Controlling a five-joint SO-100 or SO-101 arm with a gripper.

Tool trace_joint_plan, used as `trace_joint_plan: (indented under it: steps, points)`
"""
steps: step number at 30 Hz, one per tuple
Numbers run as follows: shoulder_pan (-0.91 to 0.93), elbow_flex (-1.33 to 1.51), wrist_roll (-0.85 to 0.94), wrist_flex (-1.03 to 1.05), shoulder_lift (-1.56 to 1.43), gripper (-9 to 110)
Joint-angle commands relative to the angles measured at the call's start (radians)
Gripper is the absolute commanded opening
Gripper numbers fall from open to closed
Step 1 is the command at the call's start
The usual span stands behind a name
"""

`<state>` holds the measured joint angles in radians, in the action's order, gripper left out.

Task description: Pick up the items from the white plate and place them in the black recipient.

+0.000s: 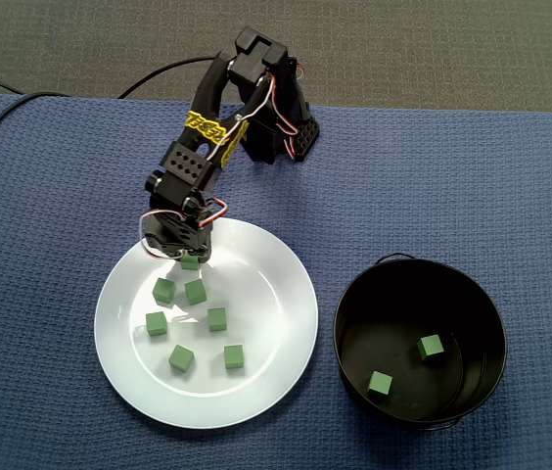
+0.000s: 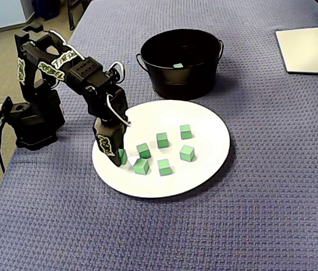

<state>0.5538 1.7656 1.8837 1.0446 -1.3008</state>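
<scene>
A white plate (image 1: pixel 266 392) (image 2: pixel 210 121) lies on the blue cloth and carries several small green cubes (image 1: pixel 216 318) (image 2: pixel 162 139). My black gripper (image 1: pixel 188 258) (image 2: pixel 117 156) points down onto the plate's edge nearest the arm. Its fingertips are closed around one green cube (image 1: pixel 191 262) (image 2: pixel 123 157), which still touches the plate and is half hidden by a finger in the lower fixed view. The black recipient (image 1: pixel 354 294) (image 2: pixel 164 79) stands beside the plate with two green cubes (image 1: pixel 430 346) inside; only one of these cubes (image 2: pixel 177 65) shows in the lower fixed view.
The arm's base (image 1: pixel 291 137) (image 2: pixel 32 121) stands on the cloth behind the plate. A black cable (image 1: pixel 2 117) runs off from it. A white monitor foot (image 2: pixel 311 48) sits at the cloth's far corner.
</scene>
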Motion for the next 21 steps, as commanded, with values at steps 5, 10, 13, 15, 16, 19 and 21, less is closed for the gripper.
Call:
trace_joint_plan:
  steps: [5,10,13,15,16,19,21]
  points:
    - [-0.057,-0.034,-0.176,0.137,-0.094,0]
    - [-0.144,-0.305,-0.612,0.439,-0.302,0]
    - [-0.236,-0.494,-0.925,0.571,-0.379,0]
    - [-0.318,-0.598,-1.121,0.607,-0.407,0]
    - [-0.36,-0.64,-1.215,0.606,-0.419,0]
    - [-0.5,-0.729,-1.44,0.555,-0.442,0]
    - [-0.6,-0.762,-1.531,0.476,-0.431,0]
